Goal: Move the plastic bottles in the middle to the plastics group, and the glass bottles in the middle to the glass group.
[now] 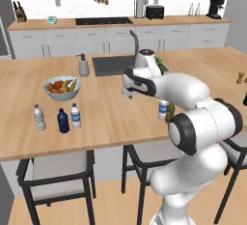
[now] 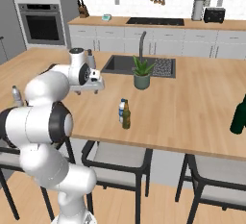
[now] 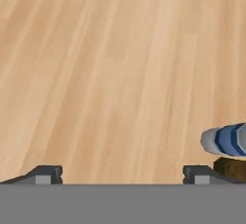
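Note:
In the middle of the wooden island, a blue-labelled plastic water bottle (image 2: 122, 109) stands touching a slim olive-brown glass bottle (image 2: 126, 115); the arm partly hides this pair (image 1: 164, 109). My gripper (image 2: 94, 88) hovers open and empty over bare wood to their left. In the hand view its fingertips (image 3: 43, 174) are spread wide, with the water bottle (image 3: 226, 141) and glass bottle (image 3: 231, 168) at the right edge. The plastics group at the left holds a grey-labelled clear bottle (image 1: 39, 117), a navy bottle (image 1: 63, 121) and another blue-labelled water bottle (image 1: 75, 116). The blackish-green glass-group bottle (image 2: 239, 115) stands far right.
A fruit bowl (image 1: 61, 88) and a soap dispenser (image 1: 83, 65) sit left of the sink (image 1: 113, 64). A potted plant (image 2: 142, 74) stands behind the middle bottles. Two wooden shakers (image 1: 240, 78) are at the far right. Stools (image 1: 55, 171) line the near edge of the island.

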